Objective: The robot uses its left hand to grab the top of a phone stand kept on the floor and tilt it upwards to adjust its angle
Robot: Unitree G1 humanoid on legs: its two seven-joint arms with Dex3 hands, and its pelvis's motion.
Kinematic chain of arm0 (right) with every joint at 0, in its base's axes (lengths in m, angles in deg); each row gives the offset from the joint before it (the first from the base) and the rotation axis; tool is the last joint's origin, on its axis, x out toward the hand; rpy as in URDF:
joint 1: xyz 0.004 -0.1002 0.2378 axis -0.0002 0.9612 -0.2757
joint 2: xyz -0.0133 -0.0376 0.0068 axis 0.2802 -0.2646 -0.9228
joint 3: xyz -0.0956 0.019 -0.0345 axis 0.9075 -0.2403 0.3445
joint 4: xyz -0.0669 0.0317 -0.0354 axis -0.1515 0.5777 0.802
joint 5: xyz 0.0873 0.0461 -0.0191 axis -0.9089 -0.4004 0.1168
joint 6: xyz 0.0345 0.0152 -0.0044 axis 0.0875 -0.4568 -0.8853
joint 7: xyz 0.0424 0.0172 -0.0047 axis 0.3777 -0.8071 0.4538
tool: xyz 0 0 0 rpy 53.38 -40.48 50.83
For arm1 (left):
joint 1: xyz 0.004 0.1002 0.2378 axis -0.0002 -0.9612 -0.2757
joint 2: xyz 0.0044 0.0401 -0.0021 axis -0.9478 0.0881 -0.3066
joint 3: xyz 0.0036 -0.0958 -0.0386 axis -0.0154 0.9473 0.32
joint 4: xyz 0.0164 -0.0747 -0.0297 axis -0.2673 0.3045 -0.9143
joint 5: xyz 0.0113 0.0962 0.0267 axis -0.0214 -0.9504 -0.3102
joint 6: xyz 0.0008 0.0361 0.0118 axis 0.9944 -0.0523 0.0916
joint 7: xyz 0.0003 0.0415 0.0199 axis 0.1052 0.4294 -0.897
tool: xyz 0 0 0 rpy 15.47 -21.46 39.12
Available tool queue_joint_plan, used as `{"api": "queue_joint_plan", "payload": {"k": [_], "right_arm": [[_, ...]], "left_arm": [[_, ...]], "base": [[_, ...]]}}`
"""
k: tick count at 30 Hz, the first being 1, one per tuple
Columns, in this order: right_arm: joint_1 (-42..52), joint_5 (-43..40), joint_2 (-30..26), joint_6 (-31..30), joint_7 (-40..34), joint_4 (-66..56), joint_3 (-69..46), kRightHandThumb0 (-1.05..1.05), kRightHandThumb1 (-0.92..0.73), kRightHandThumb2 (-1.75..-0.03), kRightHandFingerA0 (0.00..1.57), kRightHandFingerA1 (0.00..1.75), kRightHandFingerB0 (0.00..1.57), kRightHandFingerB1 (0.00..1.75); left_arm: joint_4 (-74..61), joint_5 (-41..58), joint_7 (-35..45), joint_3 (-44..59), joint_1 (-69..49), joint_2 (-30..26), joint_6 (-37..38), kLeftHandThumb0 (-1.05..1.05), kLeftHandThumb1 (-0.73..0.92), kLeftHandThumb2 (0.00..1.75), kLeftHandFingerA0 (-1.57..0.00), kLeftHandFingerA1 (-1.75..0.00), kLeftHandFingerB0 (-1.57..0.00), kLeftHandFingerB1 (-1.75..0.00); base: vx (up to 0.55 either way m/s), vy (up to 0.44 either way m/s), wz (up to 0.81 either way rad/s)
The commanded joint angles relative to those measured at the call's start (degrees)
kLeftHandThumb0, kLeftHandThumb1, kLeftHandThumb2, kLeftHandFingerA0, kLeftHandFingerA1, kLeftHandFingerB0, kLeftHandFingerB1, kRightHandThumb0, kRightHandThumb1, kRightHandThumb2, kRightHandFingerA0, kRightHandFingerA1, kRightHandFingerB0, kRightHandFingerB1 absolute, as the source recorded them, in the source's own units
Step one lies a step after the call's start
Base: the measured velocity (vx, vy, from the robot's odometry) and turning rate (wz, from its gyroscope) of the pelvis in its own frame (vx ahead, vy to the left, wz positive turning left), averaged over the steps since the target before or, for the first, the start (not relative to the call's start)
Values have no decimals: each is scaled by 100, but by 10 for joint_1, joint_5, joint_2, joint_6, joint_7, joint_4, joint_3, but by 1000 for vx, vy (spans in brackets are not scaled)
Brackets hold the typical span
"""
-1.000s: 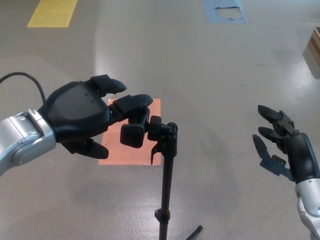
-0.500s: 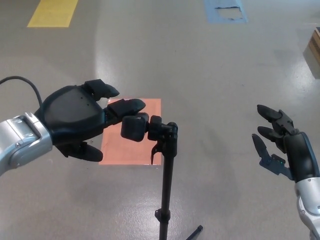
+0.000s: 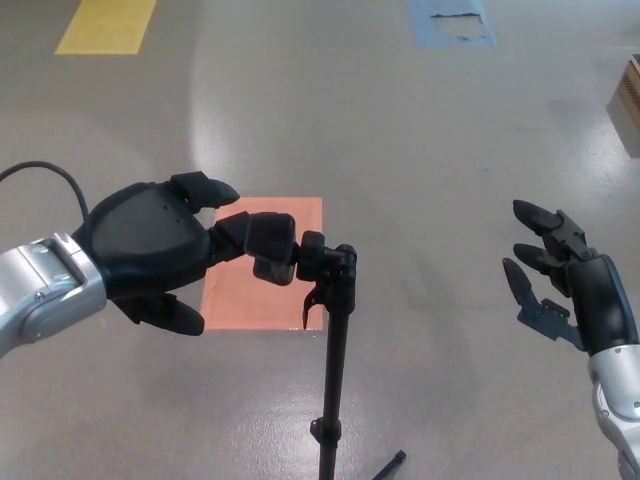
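A black phone stand rises from the floor on a thin pole, its clamp head at the top. My left hand reaches in from the left, and one finger lies at the left end of the clamp head, its tip hidden behind it. Its other finger and the thumb are spread away from the head, so nothing is clamped. My right hand hangs open at the right, well away from the stand.
An orange square is marked on the grey floor behind the stand. A yellow marking and a blue one lie farther off. A wooden object shows at the right edge. One stand leg sticks out at the bottom.
My left hand shifted slightly and the clamp head now covers its fingertip. The head's square face, seen half a second ago, is still in view. The right hand barely moved.
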Motion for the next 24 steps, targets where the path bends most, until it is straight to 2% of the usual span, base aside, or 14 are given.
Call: {"api": "queue_joint_plan", "payload": {"k": [1,4,5,6,7,13,14,15,16,18,19,22,23,24], "right_arm": [[-5,-9,-7,-3,2,3,-5,-69,-82,-65,32,37,21,30],[-7,-8,-8,-5,0,3,-5,-69,-82,-65,32,36,21,30],[-8,-8,-9,-5,1,2,-5,-67,-82,-65,32,36,21,30],[-8,-8,-9,-5,1,2,-5,-67,-82,-65,32,36,21,30],[-9,-9,-10,-4,3,3,-5,-67,-83,-65,31,36,20,30],[-9,-14,-10,-6,8,0,-9,-67,-83,-65,31,35,20,29],[-8,-13,-10,-6,7,-1,-8,-67,-83,-65,31,35,20,29],[-7,-12,-10,-7,6,-1,-8,-67,-83,-65,31,35,20,29],[-7,-11,-10,-7,5,-2,-7,-66,-83,-65,31,35,20,30],[-4,-10,-10,-7,4,-2,-6,-66,-83,-65,31,35,20,29],[-3,-9,-11,-7,4,-3,-6,-65,-83,-65,31,35,20,29],[-1,-12,-10,-4,8,-4,-7,-65,-84,-65,30,35,19,29],[-1,-12,-9,-2,6,-2,-8,-70,-69,-89,25,44,18,41],[-2,-12,-9,-2,4,-1,-8,-70,-69,-89,25,44,18,41]], "left_arm": [[-21,-10,0,-6,-13,-5,-5,-81,55,94,-9,-30,0,-16],[-26,-11,-2,-7,-16,-4,-3,-82,55,93,-10,-31,0,-16],[-38,-10,-1,-8,-27,-4,-1,-83,68,61,-15,-26,0,-21],[-41,-9,0,-8,-29,-4,-1,-83,68,61,-15,-26,0,-21],[-46,-11,-3,-9,-34,-5,1,-83,55,92,-13,-33,0,-14],[-77,3,10,-3,-60,-9,7,-83,54,93,-13,-35,0,-17],[-81,5,14,-2,-62,-10,8,-83,68,60,-16,-27,0,-23],[-85,7,18,-1,-65,-11,8,-83,68,60,-16,-27,0,-23],[-87,9,20,0,-67,-12,9,-83,55,93,-13,-34,0,-17],[-92,12,22,3,-71,-14,10,-82,55,93,-13,-33,0,-17],[-93,10,20,4,-72,-14,9,-82,68,61,-16,-27,0,-21],[-92,5,13,4,-74,-15,6,-82,67,61,-16,-27,0,-21],[-91,4,13,5,-74,-15,4,-82,67,61,-16,-28,0,-22],[-91,4,14,5,-74,-15,3,-82,67,61,-16,-28,0,-22]], "base": [[0,0,0],[0,0,0],[0,0,0],[0,0,0],[0,0,0],[0,0,0],[0,0,0],[0,0,0],[0,0,0],[0,0,0],[0,0,0],[0,0,0],[0,0,0],[0,0,0]]}}
